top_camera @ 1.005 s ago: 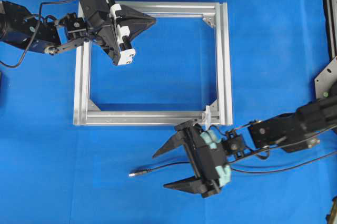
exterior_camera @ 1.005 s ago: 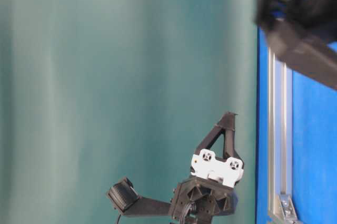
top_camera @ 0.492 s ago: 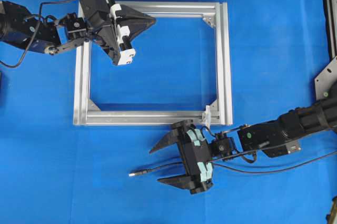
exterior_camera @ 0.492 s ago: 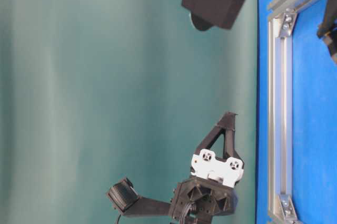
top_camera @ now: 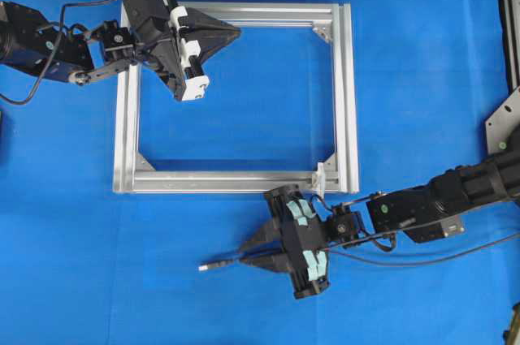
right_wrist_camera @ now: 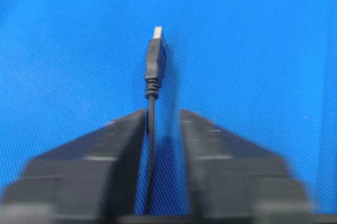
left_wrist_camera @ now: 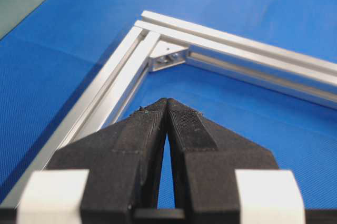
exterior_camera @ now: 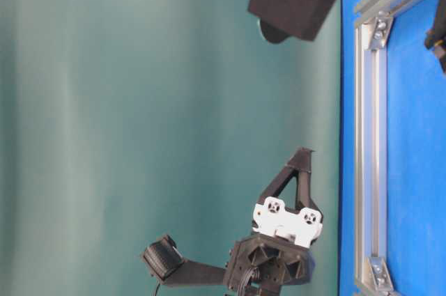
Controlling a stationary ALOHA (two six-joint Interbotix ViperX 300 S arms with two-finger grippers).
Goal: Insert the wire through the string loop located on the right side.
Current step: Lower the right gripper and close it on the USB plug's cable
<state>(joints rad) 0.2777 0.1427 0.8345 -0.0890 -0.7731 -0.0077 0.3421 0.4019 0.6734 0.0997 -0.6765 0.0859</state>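
Note:
The wire lies on the blue mat below the frame, its silvery-tipped plug pointing left. My right gripper is down around it just behind the plug. In the right wrist view the wire runs between the fingers of my right gripper, resting against the left finger. A narrow gap remains on the other side, so the gripper is still open. The string loop is a tiny white tie on the frame's lower right corner. My left gripper hovers shut and empty over the frame's upper left corner.
The square aluminium frame lies flat on the blue mat, with silver brackets in its corners. The wire's tail trails right under my right arm. In the table-level view the frame rail and my left gripper show.
My right gripper moved left along the wire, lowered, and its wide-open fingers closed in to a narrow gap around the wire. The left arm has not moved.

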